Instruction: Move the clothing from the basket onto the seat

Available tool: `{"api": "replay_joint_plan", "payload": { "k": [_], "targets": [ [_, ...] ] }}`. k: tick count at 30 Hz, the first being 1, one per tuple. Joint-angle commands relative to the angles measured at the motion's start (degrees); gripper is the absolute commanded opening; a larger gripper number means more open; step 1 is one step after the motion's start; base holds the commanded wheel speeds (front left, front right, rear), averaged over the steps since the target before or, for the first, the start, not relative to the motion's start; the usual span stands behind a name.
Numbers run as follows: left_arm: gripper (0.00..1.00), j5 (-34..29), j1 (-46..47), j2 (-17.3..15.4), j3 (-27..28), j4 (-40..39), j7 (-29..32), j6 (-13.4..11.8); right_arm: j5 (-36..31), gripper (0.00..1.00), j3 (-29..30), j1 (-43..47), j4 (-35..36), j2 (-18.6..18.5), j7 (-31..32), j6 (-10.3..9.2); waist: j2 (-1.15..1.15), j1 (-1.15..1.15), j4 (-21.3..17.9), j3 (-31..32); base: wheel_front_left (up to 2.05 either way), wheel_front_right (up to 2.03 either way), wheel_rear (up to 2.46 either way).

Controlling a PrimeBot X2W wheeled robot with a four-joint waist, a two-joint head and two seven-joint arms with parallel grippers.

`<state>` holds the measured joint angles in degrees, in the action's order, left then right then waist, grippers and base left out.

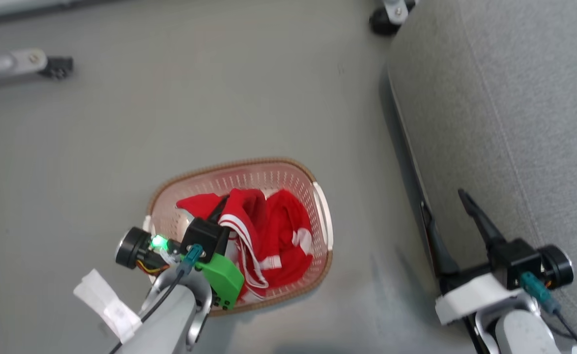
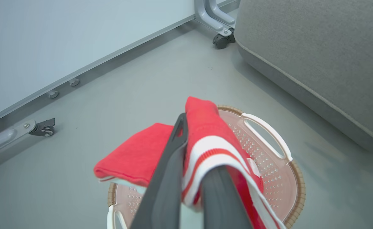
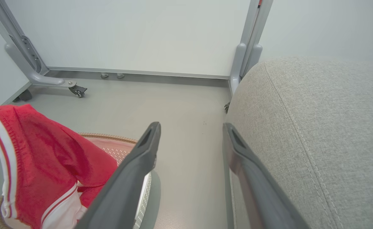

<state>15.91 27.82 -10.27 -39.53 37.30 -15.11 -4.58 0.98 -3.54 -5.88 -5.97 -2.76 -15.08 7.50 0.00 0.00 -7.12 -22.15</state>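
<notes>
Left gripper (image 1: 222,210) is over the basket (image 1: 239,163), jaws pinched narrow on the clothing (image 1: 274,236). In the left wrist view we see red fabric with a white-striped band caught between the two fingers and draped over the right-hand one. A second red fold sticks out to the left of the fingers. Part of the clothing is raised above the rim. The rest hangs down inside the basket, red with white stripes and a white patch. We can't tell whether the grip has one garment or both.

The basket sits on the floor (image 1: 170,98), left of the seat (image 1: 514,98) and apart from it, with a strip of floor between. The seat is grey fabric with a stitched seam.

Right gripper (image 1: 446,201) is spread wide and holds nothing. It is just beside the seat's near edge, fingers pointing away from us. In the right wrist view we see floor between the fingers, and the right-hand finger runs along the seat's side. We can't tell if it touches.

On the far side is a white panel (image 3: 126,31) on grey legs with casters. One caster (image 1: 382,22) is by the seat's far corner, and another (image 1: 57,66) is well off to the left.

A green bracket (image 1: 222,282) and a lit green LED (image 1: 158,241) show on the left wrist.
</notes>
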Motion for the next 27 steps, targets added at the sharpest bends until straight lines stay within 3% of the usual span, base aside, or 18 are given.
{"api": "replay_joint_plan", "payload": {
  "k": [1, 7, 17, 27],
  "targets": [
    [0.0, 0.2, -2.55, 0.42, 0.99, -1.29, -0.04, -0.41, 0.14, 1.0, 0.11, 2.21, -0.45, -0.2, -0.11, -0.01, 0.0, 0.0, 3.65, 14.91, 0.0, 0.0, 0.0],
    [0.0, -1.2, -8.09, 1.67, 6.67, -8.06, -0.05, -0.28, 1.13, 1.0, -1.19, 7.74, -1.3, -0.21, -0.11, -0.01, 0.0, 0.0, 3.65, 21.27, 0.0, 0.0, 0.0],
    [0.0, -3.68, -9.52, 4.34, 12.36, -14.11, -0.04, -0.18, 3.12, 1.0, -3.59, 9.42, -1.25, -0.18, -0.1, -0.01, 0.0, 0.0, 3.37, 25.35, 0.0, 0.0, 0.0],
    [0.0, -4.29, -5.93, 6.72, 12.02, -14.92, -0.04, 1.0, 4.65, 1.0, -11.47, 6.43, 1.25, -0.18, -0.1, -0.01, 0.0, 0.0, 3.33, 24.75, 0.0, 0.0, 0.0]
  ]
}}
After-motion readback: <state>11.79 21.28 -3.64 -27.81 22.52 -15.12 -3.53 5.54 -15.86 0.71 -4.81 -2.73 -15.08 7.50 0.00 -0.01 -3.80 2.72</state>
